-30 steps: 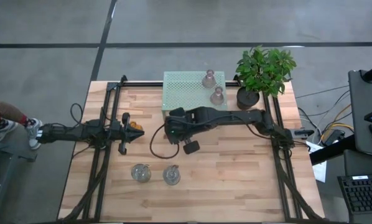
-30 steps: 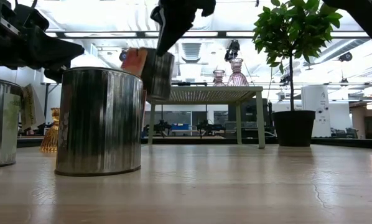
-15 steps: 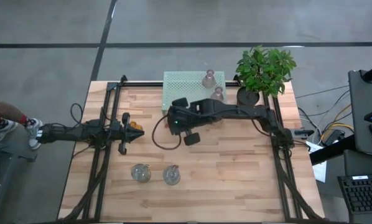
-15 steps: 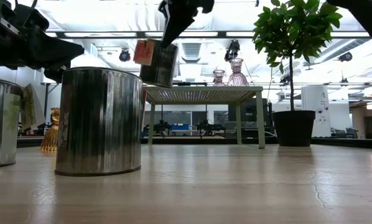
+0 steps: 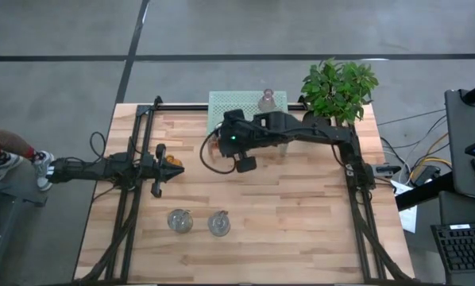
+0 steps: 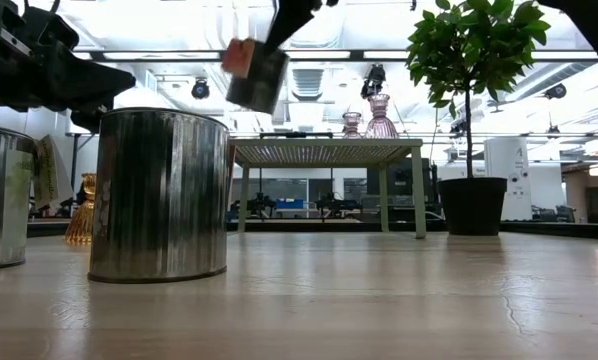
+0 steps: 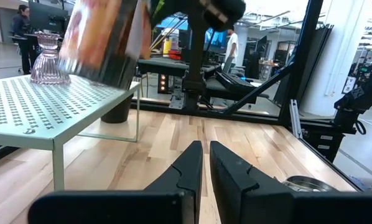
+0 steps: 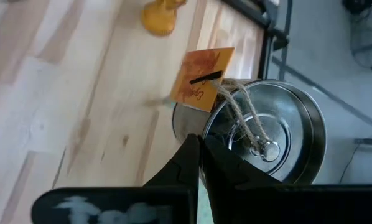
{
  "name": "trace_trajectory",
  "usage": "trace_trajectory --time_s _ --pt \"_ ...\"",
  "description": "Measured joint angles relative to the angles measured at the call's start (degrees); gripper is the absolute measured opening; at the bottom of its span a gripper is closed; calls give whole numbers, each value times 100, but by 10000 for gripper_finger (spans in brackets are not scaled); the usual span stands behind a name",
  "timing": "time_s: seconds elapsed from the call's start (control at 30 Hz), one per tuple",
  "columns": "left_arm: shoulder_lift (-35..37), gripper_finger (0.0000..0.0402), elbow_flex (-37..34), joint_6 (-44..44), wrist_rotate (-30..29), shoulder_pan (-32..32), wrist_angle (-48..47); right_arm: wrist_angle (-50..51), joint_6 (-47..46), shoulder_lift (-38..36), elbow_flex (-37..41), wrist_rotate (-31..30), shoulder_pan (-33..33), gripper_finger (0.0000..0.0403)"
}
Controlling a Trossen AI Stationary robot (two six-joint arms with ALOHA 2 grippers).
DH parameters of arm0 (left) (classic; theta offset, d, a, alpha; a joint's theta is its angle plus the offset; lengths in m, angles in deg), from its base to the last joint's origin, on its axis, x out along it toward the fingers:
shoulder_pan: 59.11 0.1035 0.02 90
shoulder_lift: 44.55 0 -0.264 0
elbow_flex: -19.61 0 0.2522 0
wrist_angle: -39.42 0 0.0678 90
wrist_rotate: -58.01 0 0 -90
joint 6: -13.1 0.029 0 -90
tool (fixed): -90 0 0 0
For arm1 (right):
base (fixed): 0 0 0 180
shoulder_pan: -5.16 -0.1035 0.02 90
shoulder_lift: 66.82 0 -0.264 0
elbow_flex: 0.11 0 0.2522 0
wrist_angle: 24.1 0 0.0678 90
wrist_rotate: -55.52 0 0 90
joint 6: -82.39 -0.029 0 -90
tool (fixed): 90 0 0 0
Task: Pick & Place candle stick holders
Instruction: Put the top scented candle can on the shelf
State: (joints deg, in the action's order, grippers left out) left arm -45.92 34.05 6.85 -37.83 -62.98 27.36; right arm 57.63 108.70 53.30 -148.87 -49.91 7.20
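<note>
My right gripper (image 5: 225,141) is shut on a silvery jar with an orange tag (image 6: 256,76), held high over the near left corner of the pale green mesh shelf (image 5: 239,107). Two pale pink holders (image 6: 381,115) stand on their bases on the shelf. Two more silvery jars (image 5: 179,220) (image 5: 218,223) stand on the table near its front. The amber holder (image 5: 172,160) stands on the table just beside my left gripper (image 5: 160,165), which is shut and empty. My right gripper pinches the jar's wall at its rim (image 8: 206,127), beside the twine and the orange tag (image 8: 201,78). The fingers come from above, pointing down. The jar hangs tilted below them, lifted clear of the table and higher than the shelf top.
A potted green plant (image 5: 338,89) stands at the far right corner, next to the shelf. Black frame rails (image 5: 126,199) run along the table's left and right sides. A person's legs (image 5: 3,155) show beyond the left edge. Bare wood lies at the front right (image 5: 301,230).
My right gripper has gone up and toward the table's far edge, toward the shelf, still shut on the tagged jar. The jar has risen from about shelf-top height to well above it and stays tilted.
</note>
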Motion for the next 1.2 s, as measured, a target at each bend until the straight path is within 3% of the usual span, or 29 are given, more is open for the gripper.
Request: trace_trajectory --time_s 0.53,0.93,1.2 --pt "-2 35 -2 -1 0 1 0 -133 -79 -62 0 -99 1026 8" --pt "-2 35 -2 1 0 -1 0 -596 -255 -64 0 803 1668 8" --pt "-2 35 -1 0 0 0 0 272 -755 -66 2 863 1747 8"
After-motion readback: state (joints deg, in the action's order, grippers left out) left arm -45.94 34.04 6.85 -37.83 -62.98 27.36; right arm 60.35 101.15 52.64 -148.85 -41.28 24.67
